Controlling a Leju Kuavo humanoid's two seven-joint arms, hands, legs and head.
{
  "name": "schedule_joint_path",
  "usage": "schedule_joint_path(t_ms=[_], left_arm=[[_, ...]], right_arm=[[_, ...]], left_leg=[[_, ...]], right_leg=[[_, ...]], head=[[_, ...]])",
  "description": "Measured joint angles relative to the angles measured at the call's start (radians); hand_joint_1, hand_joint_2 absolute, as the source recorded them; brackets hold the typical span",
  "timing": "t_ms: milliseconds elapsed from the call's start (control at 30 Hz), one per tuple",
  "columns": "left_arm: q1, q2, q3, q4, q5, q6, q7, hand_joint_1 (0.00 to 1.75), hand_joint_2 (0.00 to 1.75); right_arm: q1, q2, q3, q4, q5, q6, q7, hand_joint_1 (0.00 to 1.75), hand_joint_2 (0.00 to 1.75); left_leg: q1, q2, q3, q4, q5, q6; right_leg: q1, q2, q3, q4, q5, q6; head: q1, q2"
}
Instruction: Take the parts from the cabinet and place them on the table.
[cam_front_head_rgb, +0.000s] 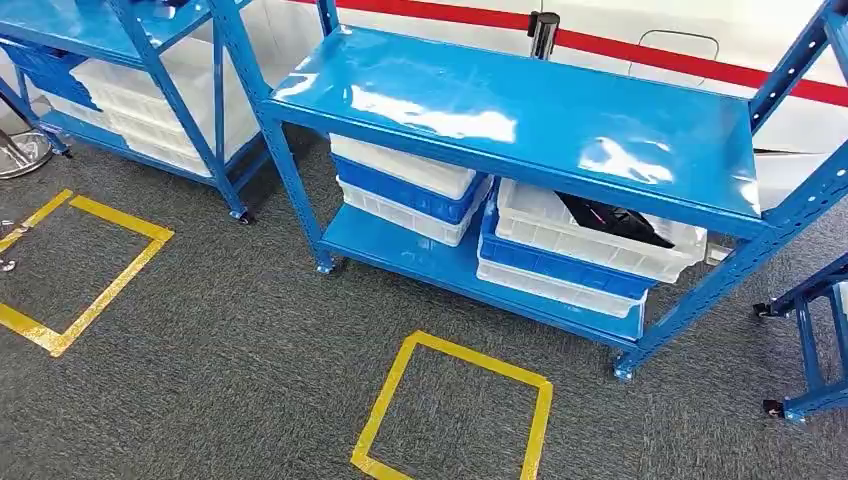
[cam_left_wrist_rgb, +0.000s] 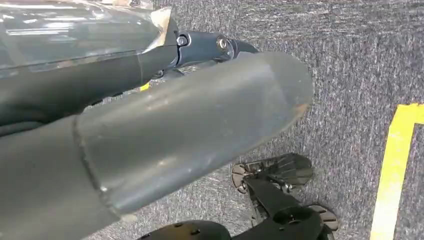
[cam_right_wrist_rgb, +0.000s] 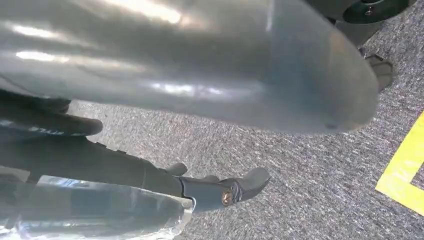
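A blue metal cabinet (cam_front_head_rgb: 520, 110) stands ahead of me in the head view, its top shelf bare and glossy. On its lower shelf, at the right, a white bin (cam_front_head_rgb: 600, 250) on a blue one holds black parts (cam_front_head_rgb: 612, 220). A second stack of white and blue bins (cam_front_head_rgb: 405, 185) sits to its left. My left hand (cam_left_wrist_rgb: 190, 115) hangs over the grey carpet with its dark fingers (cam_left_wrist_rgb: 210, 47) stretched out and nothing in it. My right hand (cam_right_wrist_rgb: 200, 75) hangs the same way, its fingers (cam_right_wrist_rgb: 220, 190) straight and apart from the thumb, holding nothing.
Another blue rack (cam_front_head_rgb: 100, 30) with white bins (cam_front_head_rgb: 140, 100) stands at the left, and a wheeled blue frame (cam_front_head_rgb: 815, 330) at the right edge. Yellow tape squares (cam_front_head_rgb: 455, 410) (cam_front_head_rgb: 80, 270) mark the carpet before the racks. A black post (cam_front_head_rgb: 543, 35) stands behind the cabinet.
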Motion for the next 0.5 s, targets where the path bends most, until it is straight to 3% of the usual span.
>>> schedule_joint_path(t_ms=[33,67,100,133,167,233,267,300,367,400,433,467,500], left_arm=[[0.0,0.001,0.0,-0.001,0.0,0.0,0.0,0.0,0.0],[-0.001,0.0,0.0,-0.002,0.0,0.0,0.0,0.0,0.0],[-0.002,0.0,0.0,-0.002,0.0,0.0,0.001,0.0,0.0],[-0.003,-0.002,0.0,-0.002,0.0,0.0,0.002,0.0,0.0],[-0.004,-0.002,0.0,-0.002,0.0,0.0,0.002,0.0,0.0],[-0.004,-0.002,0.0,-0.002,-0.001,0.0,0.003,0.0,0.0],[-0.004,-0.003,0.0,-0.002,-0.002,-0.001,0.003,0.0,0.0],[-0.004,-0.003,0.0,-0.002,-0.002,-0.002,0.003,0.0,0.0],[-0.004,-0.005,0.0,-0.002,-0.008,-0.002,0.004,0.0,0.0],[-0.004,-0.005,0.0,-0.002,-0.009,-0.002,0.004,0.0,0.0],[-0.004,-0.001,0.0,-0.003,-0.01,-0.002,0.006,0.0,0.0],[-0.006,0.001,0.0,-0.002,-0.01,-0.002,0.007,0.0,0.0],[-0.006,0.001,0.0,-0.003,-0.011,-0.001,0.008,0.0,0.0]], right_arm=[[0.0,0.003,0.0,0.0,0.0,0.0,0.0,0.0,0.0],[0.0,0.003,0.0,0.0,0.0,0.0,0.0,0.0,0.0],[-0.001,0.003,0.0,-0.002,0.0,-0.001,-0.001,0.0,0.0],[0.0,0.002,0.0,-0.002,0.0,0.0,-0.002,0.0,0.0],[0.0,0.003,-0.001,-0.001,0.0,0.0,-0.002,0.0,0.0],[0.0,0.002,-0.001,-0.002,0.0,0.0,-0.002,0.0,0.0],[0.003,0.002,-0.002,-0.001,-0.001,-0.001,-0.002,0.0,0.0],[0.006,0.001,-0.002,-0.001,-0.001,-0.001,-0.002,0.0,0.0],[0.007,-0.001,-0.003,-0.001,-0.002,-0.001,-0.002,0.0,0.0],[0.005,-0.001,-0.003,-0.002,-0.002,0.0,-0.002,0.0,0.0],[0.001,0.003,-0.003,-0.001,-0.002,0.0,-0.002,0.0,0.0],[0.001,0.005,-0.003,-0.002,-0.002,-0.001,-0.002,0.0,0.0],[-0.003,0.006,-0.003,-0.002,-0.002,-0.001,-0.002,0.0,0.0]], left_leg=[[-0.002,-0.001,0.0,0.003,0.0,0.003],[-0.003,0.0,0.006,-0.015,0.008,0.015],[0.016,0.007,0.032,-0.063,0.034,0.024],[0.011,0.013,0.047,-0.083,0.04,0.025],[0.014,0.018,0.05,-0.089,0.045,0.031],[0.017,0.032,0.049,-0.088,0.042,0.024],[0.018,0.036,0.049,-0.087,0.04,0.02],[0.022,0.042,0.051,-0.085,0.037,0.014],[0.037,0.056,0.055,-0.069,0.021,-0.009],[0.044,0.065,0.053,-0.045,0.005,-0.027],[0.04,0.074,0.04,-0.025,-0.013,-0.044],[0.038,0.082,0.035,-0.001,-0.033,-0.054],[0.037,0.083,0.035,-0.003,-0.033,-0.055]], right_leg=[[-0.01,-0.001,0.002,-0.01,0.007,0.008],[-0.007,0.001,0.008,-0.022,0.012,0.014],[0.004,0.0,0.006,-0.02,0.013,0.014],[0.003,0.001,-0.004,0.003,0.0,0.012],[0.0,0.003,-0.036,0.065,-0.029,0.006],[-0.014,0.003,-0.115,0.216,-0.084,0.01],[-0.02,0.003,-0.143,0.266,-0.094,0.019],[-0.027,0.002,-0.148,0.268,-0.086,0.032],[-0.045,-0.008,-0.086,0.136,-0.02,0.074],[-0.055,-0.039,-0.035,0.035,0.022,0.098],[-0.049,-0.064,-0.028,0.028,0.008,0.093],[-0.051,-0.046,-0.026,0.02,0.007,0.072],[-0.05,-0.04,-0.03,0.033,0.002,0.055]], head=[[0.0,0.0],[-0.002,0.0],[-0.002,0.0],[0.003,0.0],[0.006,0.0],[0.006,0.0],[0.005,0.0],[0.006,0.0],[0.006,0.0],[0.007,0.0],[0.009,0.0],[0.013,0.0],[0.009,0.0]])
